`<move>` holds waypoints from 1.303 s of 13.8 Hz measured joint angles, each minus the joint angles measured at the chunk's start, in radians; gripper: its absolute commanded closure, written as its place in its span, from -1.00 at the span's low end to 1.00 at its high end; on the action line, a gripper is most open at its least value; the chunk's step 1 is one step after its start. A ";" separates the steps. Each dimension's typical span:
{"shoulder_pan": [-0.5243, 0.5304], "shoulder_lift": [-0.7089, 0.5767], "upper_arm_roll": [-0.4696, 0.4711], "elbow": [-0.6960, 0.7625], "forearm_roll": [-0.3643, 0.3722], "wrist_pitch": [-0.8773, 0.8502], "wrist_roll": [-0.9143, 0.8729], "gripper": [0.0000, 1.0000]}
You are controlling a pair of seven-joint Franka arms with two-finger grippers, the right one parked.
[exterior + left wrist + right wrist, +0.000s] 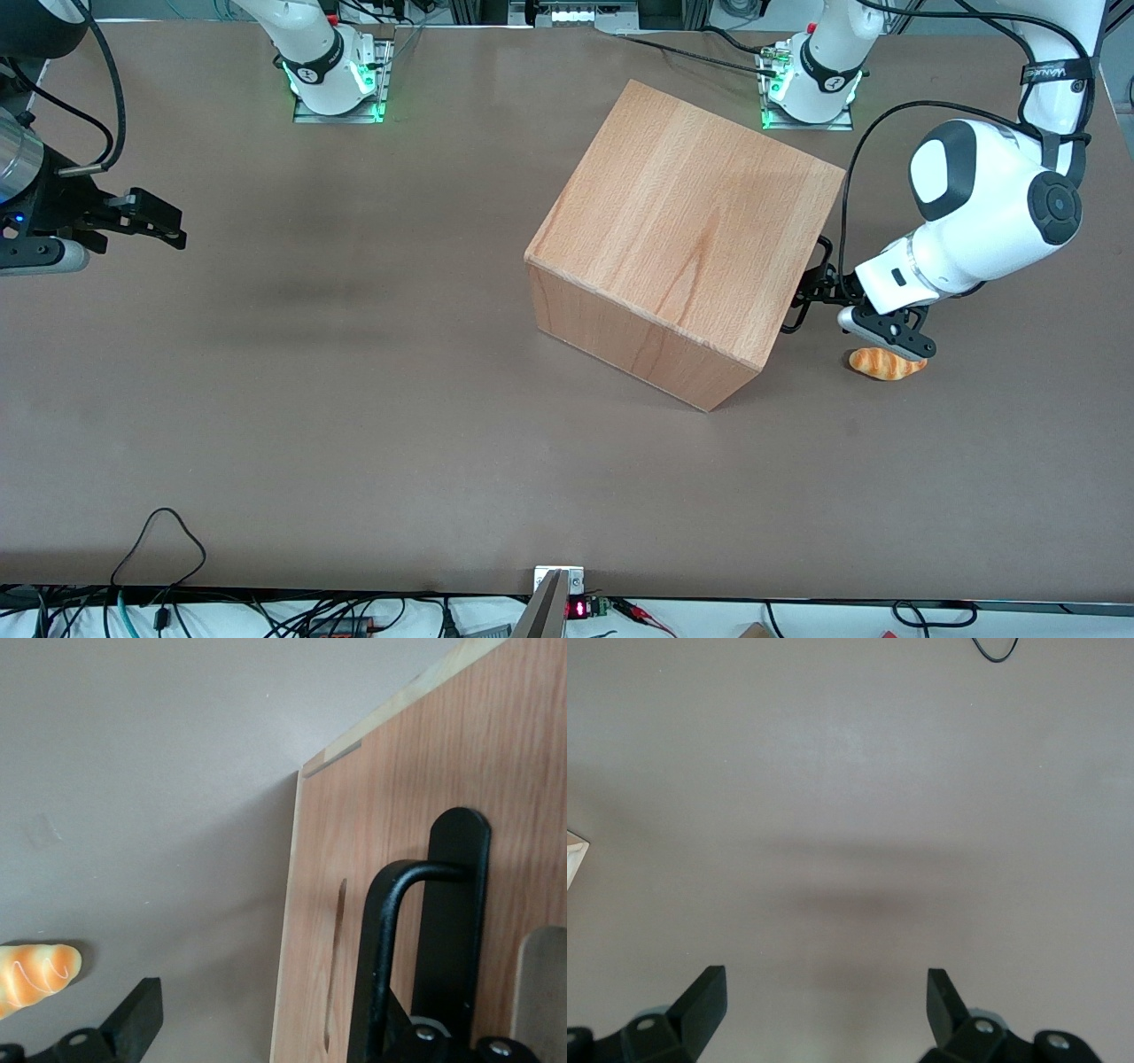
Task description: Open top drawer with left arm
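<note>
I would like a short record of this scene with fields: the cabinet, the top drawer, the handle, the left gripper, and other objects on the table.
cabinet: beech cube on the brown table, turned at an angle
top drawer: front panel flush with the cabinet, not pulled out
handle: black bar on the drawer front
left gripper: at the drawer front, one finger beside the handle
other objects: croissant-like bread on the table under the left arm
</note>
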 measured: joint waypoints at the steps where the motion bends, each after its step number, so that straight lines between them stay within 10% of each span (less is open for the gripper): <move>1: 0.003 0.000 0.007 0.000 0.000 0.013 0.003 -1.00; 18: 0.069 0.063 0.248 0.059 -0.024 0.229 0.346 -1.00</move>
